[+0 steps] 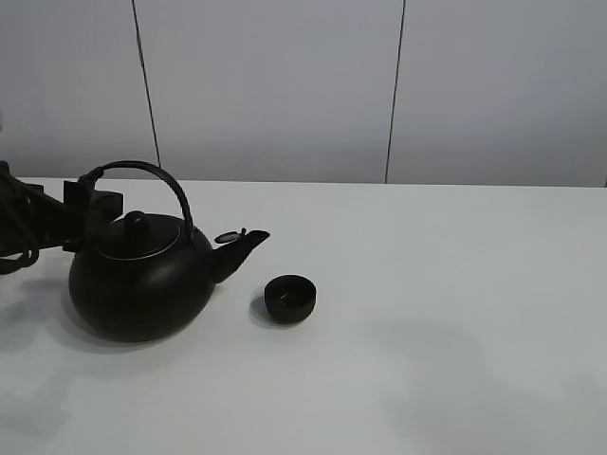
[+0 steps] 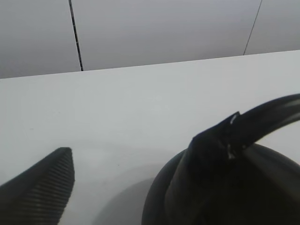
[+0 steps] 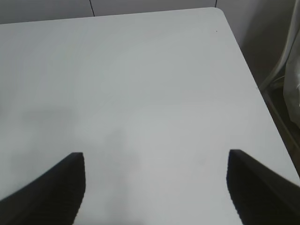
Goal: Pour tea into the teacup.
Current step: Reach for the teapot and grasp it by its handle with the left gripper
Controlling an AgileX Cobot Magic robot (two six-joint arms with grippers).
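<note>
Table (image 1: 427,379): flat, white, matte, bare in front. Teacup (image 1: 289,298): tiny, low, round, matte black, no handle. It stands upright on the table just right of the spout (image 1: 242,248) tip and a little nearer the camera, apart from it.

Kettle (image 1: 140,284): big squat black ball with a dull sheen, short spout pointing right, knobbed lid (image 1: 136,227) and a thin arched handle (image 1: 152,175) standing up.

Left gripper (image 1: 90,201): black, at the handle's left foot behind the kettle. Its claw is wide, with the handle's foot and part of the kettle in the gap. The left wrist view shows one ribbed finger (image 2: 44,185) out over the table and the other up against the kettle by the handle; contact can't be told. No cup in that view.

Right gripper (image 3: 155,157): wrist view only. Two dark fingers spread wide over blank table, holding nothing, with the table's rounded corner beyond.

Wall (image 1: 275,85): pale grey panels, thin dark seams.
</note>
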